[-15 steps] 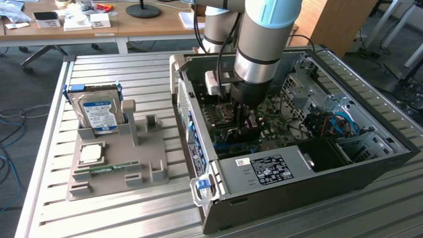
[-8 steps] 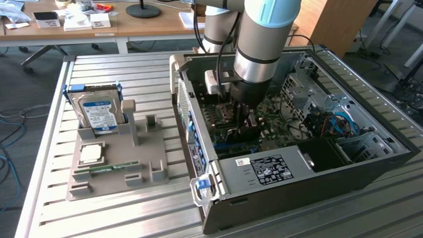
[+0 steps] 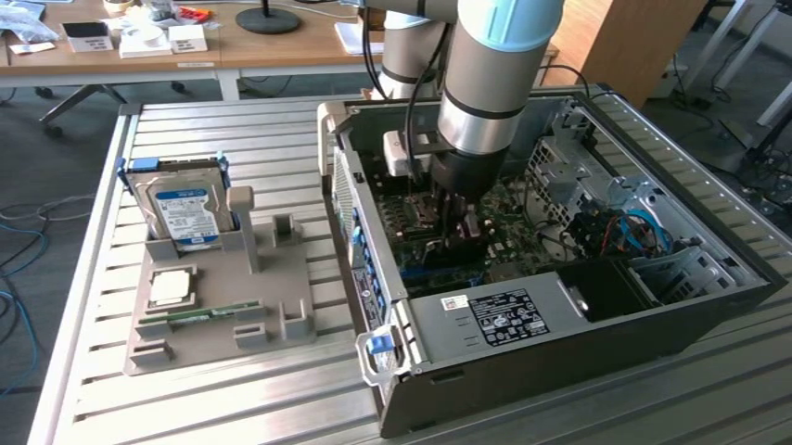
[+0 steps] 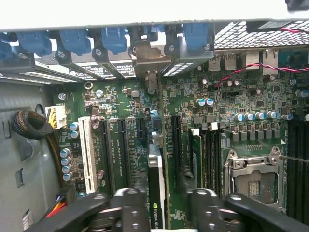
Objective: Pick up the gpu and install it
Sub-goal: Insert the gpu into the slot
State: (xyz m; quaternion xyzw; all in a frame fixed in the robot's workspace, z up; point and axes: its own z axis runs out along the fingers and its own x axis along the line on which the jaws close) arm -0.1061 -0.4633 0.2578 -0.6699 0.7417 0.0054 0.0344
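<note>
The gpu is seen edge-on between the tool fingers, long axis along a motherboard slot (grip uncertain).

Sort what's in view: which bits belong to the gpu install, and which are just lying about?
In the job:
- gpu, on edge between the gripper fingers, over the motherboard slots
- computer case, open
- motherboard

Lying about:
- hard drive, upright in the grey holder
- processor chip on that holder
- memory stick on that holder
</note>
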